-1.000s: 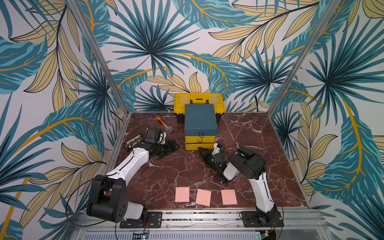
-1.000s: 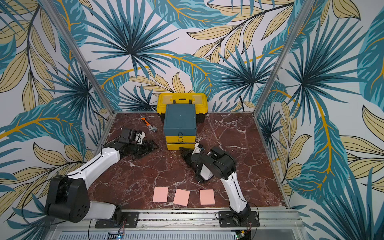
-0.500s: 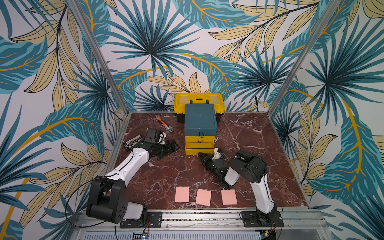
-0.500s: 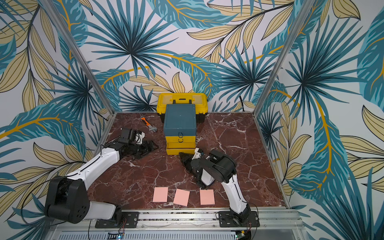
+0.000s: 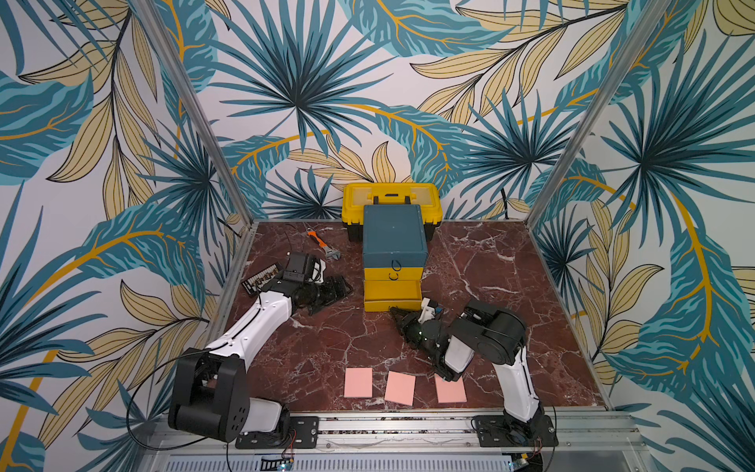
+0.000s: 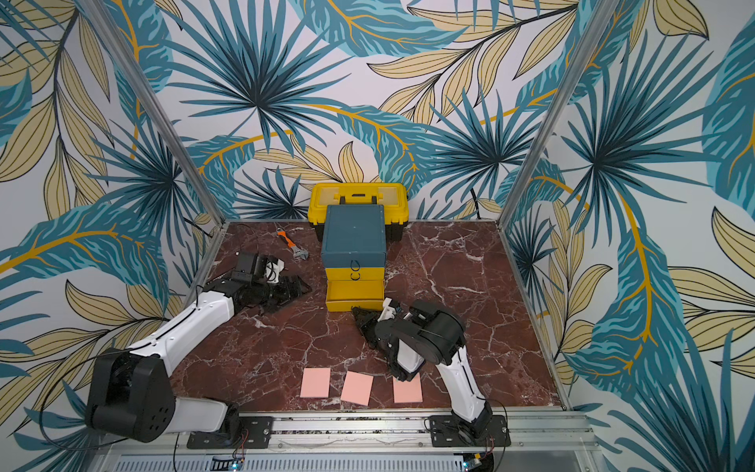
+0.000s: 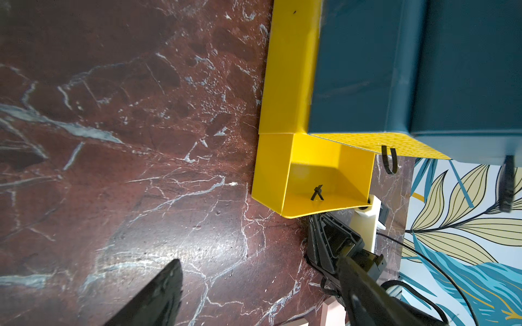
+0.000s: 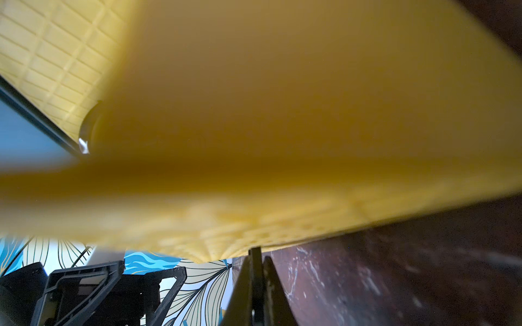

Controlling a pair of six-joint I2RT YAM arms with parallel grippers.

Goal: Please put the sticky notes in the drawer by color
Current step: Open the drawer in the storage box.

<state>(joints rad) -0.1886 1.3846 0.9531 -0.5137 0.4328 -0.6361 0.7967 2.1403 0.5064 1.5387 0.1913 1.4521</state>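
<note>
In both top views leaf-print walls point(image 5: 367, 102) ring a red marble counter point(image 5: 490, 265), three pink sticky notes point(image 5: 399, 387) near its front edge, the drawer point(image 5: 394, 241) at the back with its bottom tray out; left wrist view: left gripper point(image 7: 257, 262) spread above bare marble; right wrist view: right gripper point(image 8: 255, 254) pinched together at the yellow front.

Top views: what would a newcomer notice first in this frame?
The small boxy teal cabinet at the back middle of the dark red marble table stands out, its bottom yellow drawer pulled out. The black right claw sits shut right at that drawer's front. Three flat salmon pink sticky notes lie in a row near the front edge.
</note>
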